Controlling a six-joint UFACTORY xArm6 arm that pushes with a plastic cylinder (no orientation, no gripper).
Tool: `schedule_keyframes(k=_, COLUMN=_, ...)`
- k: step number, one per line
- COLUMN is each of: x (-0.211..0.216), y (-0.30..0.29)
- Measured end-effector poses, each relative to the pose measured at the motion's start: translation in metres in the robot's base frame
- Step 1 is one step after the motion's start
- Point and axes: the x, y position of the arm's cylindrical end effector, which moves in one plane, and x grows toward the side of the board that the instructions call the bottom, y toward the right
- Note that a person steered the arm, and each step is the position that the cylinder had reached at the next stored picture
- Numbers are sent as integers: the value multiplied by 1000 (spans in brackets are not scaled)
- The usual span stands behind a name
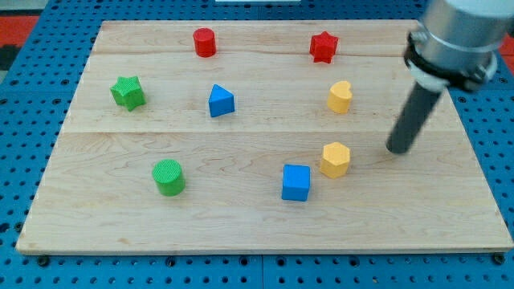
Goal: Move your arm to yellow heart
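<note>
**Tip sitting right of the two yellow blocks, touching nothing**

Rod end: my tip [397, 149] is resting on the wooden board [257, 233] at the view's right, with nothing gripped, since it is a bare rod and has no claw to open or close. It is sitting clear of every block. The rod is slanting up toward the view's top right into the grey arm housing [458, 36].

Task block: the yellow heart [340, 96] is lying up and to the view's left of my tip, near but not touching. Its shape is hard to make out at this size; it reads as the rounded yellow piece, against the faceted yellow hexagon [335, 159], which is sitting just left of my tip at almost the same level, also apart from it.

Other blocks:
- blue cube [295, 182] sitting just beside the yellow hexagon, toward the view's bottom left
- red star [323, 46] lying above the yellow heart, near the board's top edge
- red cylinder [205, 42] at top centre-left
- blue triangle [221, 101] left of centre
- green star [128, 92] at far left
- green cylinder [169, 177] at lower left
</note>
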Motion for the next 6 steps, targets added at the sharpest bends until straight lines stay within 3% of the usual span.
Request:
schedule_keyframes(k=1, x=-31, y=-90)
schedule_keyframes(k=2, x=-29, y=-96)
schedule_keyframes(k=3, x=-60, y=-136)
schedule_keyframes(k=4, x=-117, y=-126)
schedule_keyframes(k=5, x=-124, y=-49)
schedule_keyframes(k=6, x=-117, y=-54)
